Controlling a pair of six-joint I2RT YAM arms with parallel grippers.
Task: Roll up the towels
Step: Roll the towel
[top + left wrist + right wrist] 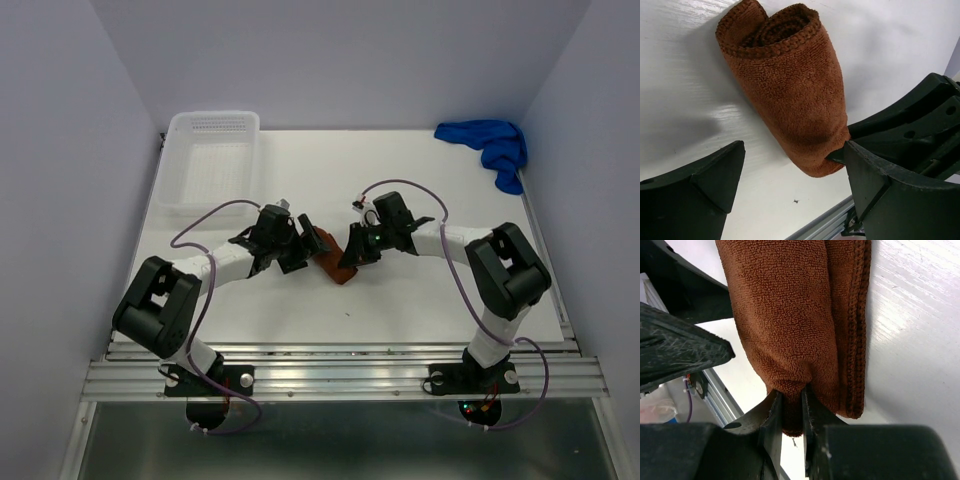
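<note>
While the rust-brown towel (335, 262) lies near the middle of the white table (420, 310) as a tight roll, its spiral end shown in the left wrist view, the rolling of this first cloth is judged to be essentially complete. One end of the roll is pinched by the right gripper (791, 402), whose fingers are closed on a fold of the terry. The left gripper (792, 150) is held with its jaws spread wide, one on either side of that same end, and nothing is gripped by it. The royal-blue towel (490, 148) lies crumpled and unrolled at the far right corner, well apart from both arms; the white perforated basket (214, 117) stands at the far left corner. For the next move, the right pinch should be released gently so that the roll is not dragged open. The blue cloth must then be fetched, spread flat and rolled — as it appears the larger, both grippers are likely to be needed along one edge.
</note>
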